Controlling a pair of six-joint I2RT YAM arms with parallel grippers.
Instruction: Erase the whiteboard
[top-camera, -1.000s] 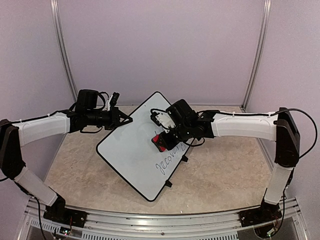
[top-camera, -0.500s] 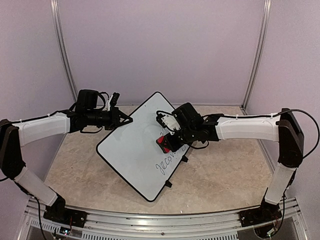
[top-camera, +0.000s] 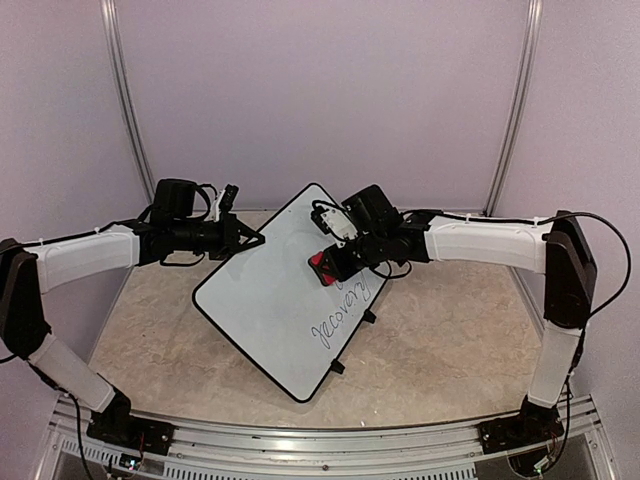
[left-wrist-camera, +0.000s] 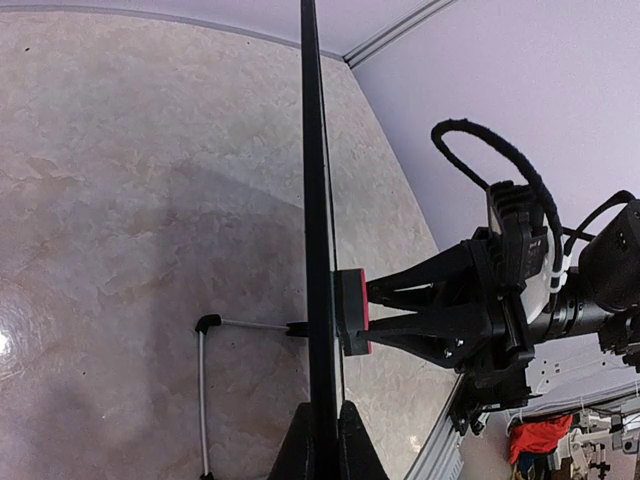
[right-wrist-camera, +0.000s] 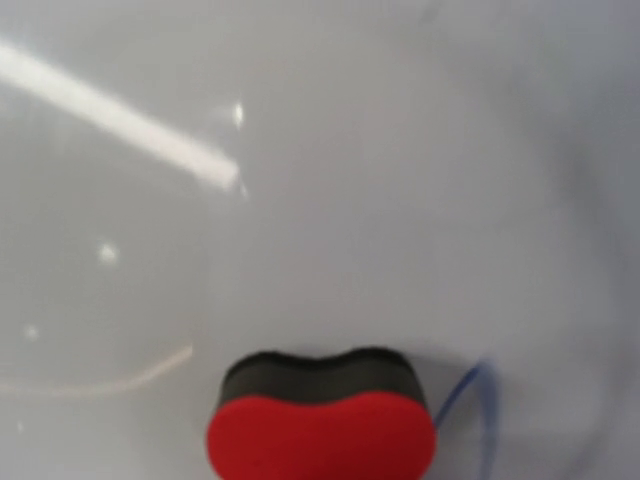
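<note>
The fingers (left-wrist-camera: 420, 335) of my right gripper (top-camera: 333, 263) are closed on the red eraser (top-camera: 322, 266), pressing its black felt face flat against the whiteboard (top-camera: 265, 300), just beside the handwriting (top-camera: 338, 320). My left gripper (top-camera: 252, 241) pinches the board's thin black rim at its far-left edge. The board stands propped on the marbled table (top-camera: 450, 340).

Tilted whiteboard (top-camera: 268, 300), "recovery" remaining.
</note>
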